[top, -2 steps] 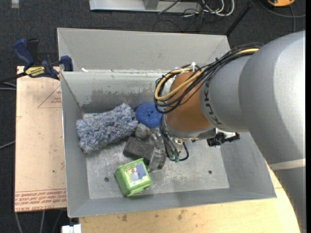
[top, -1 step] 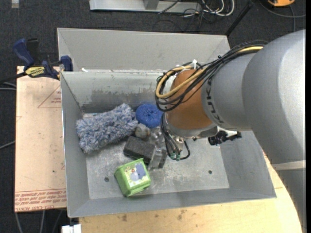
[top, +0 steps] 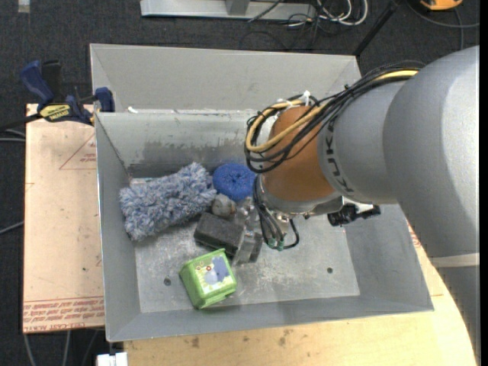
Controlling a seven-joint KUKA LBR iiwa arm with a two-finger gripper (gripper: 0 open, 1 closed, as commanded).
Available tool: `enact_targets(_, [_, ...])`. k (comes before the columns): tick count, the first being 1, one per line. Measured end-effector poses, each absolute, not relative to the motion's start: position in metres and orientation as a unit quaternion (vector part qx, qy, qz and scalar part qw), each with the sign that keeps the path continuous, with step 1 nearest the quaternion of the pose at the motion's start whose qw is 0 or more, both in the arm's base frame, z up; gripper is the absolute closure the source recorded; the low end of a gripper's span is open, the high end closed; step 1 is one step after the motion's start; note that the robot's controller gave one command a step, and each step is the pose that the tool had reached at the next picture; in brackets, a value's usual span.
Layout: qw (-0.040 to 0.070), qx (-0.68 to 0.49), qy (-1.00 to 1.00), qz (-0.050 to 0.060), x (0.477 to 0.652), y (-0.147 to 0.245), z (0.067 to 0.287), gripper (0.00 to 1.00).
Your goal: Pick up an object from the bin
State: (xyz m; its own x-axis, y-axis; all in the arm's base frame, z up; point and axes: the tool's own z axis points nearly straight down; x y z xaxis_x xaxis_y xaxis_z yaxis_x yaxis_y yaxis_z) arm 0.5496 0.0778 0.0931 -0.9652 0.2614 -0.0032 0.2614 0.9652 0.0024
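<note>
Over the left half of the grey metal bin point(top: 320, 280), all the loose things are gathered, while the right half of the floor is left bare. The sloped walls are seen to funnel whatever slides toward that flat floor, which is judged to be why the things lie clustered, not spread.

From the right the arm point(top: 427, 128) is reached in, its orange cover point(top: 297, 166) hung above the bin's middle, so that the far wall behind it is hidden. The gripper point(top: 248, 242) is pointed down at the right end of the cluster; whether it is released or clenched cannot be told, and nothing is seen held in it.

A blue-grey fluffy cloth point(top: 164, 198) is laid along the far-left wall. A green box point(top: 208, 278) is set tilted near the front edge, just beside the gripper's lower left. A dark block point(top: 215, 233) is lodged between cloth and box, with its right end at the gripper; it is judged the likeliest thing to be picked. A blue ball point(top: 232, 179) is tucked behind it, and a small beige lump point(top: 223, 204) is wedged between ball and block.

Room for lifting is judged best upward and rightward.
</note>
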Motion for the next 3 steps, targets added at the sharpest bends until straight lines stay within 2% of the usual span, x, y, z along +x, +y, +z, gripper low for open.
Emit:
enact_targets(1, [-0.002, 0.132, 0.991, 0.0, 0.548, 0.078, 0.101, 1.0])
enact_targets(3, [-0.001, 0.131, 0.991, 0.0, 0.548, 0.078, 0.134, 1.0])
